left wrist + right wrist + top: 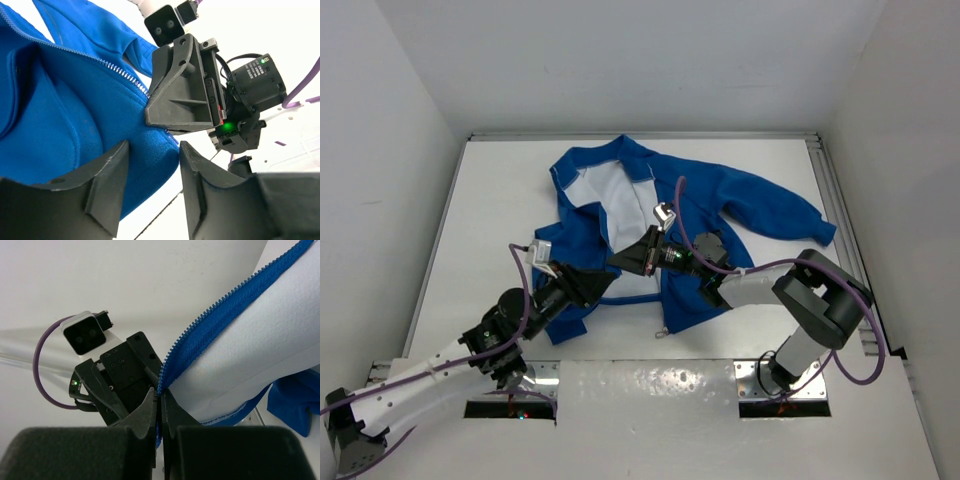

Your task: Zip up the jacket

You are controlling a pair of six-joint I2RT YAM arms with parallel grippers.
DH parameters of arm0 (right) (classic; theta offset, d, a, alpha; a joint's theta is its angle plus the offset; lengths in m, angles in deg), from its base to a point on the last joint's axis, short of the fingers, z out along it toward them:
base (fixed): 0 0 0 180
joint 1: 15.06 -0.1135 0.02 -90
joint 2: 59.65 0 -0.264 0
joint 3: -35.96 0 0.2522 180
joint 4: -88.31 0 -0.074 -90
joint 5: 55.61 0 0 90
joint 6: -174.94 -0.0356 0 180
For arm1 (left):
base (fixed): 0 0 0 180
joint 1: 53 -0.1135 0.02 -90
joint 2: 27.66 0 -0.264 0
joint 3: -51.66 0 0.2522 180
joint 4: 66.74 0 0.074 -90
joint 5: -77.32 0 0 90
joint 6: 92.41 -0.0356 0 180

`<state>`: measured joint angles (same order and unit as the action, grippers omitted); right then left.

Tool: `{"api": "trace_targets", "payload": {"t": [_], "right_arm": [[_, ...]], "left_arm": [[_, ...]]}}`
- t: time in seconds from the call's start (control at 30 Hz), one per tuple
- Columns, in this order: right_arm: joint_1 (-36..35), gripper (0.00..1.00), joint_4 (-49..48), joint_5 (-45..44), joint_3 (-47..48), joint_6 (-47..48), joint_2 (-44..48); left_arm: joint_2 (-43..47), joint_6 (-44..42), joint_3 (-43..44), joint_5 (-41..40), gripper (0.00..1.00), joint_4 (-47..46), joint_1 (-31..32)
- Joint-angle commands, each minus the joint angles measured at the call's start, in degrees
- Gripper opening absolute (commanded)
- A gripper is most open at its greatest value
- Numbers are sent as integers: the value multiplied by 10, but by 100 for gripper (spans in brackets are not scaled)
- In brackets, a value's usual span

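Note:
The bright blue jacket [720,205] lies open on the white table with its white lining [610,200] showing. My right gripper [620,262] is shut on the jacket's front edge at the lower end of a zipper row [200,322]; the pinch shows in the right wrist view [161,401]. My left gripper [604,282] is open right in front of it. In the left wrist view a fold of the blue fabric [60,125] reaches between its fingers [112,180]. The right gripper [150,112] there pinches the same zipper teeth [120,72]. I can make out the pull at the jacket's lower edge in the top view.
The table is boxed in by white walls on three sides. A metal rail [842,215] runs along its right edge. Two mounting plates [782,385] hold the arm bases at the front. A sleeve [790,215] stretches to the right.

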<state>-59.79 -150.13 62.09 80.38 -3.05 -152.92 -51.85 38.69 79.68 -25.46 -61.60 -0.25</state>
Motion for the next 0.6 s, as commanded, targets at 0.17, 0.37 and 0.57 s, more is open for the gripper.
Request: {"api": "trace_targets", "payload": {"t": [0.17,0.37,0.57], "right_arm": [[2,0,-240,8,5,11,16],[2,0,-240,9,2,9,13],[1,0,-239,3,-10,11,10]], "left_arm": [[-3,-1,12,1,25,-50,-5],[-2,-12,13,-8,14,-54,-5],[4,-21,6,-12,0,-59,-6]]}}
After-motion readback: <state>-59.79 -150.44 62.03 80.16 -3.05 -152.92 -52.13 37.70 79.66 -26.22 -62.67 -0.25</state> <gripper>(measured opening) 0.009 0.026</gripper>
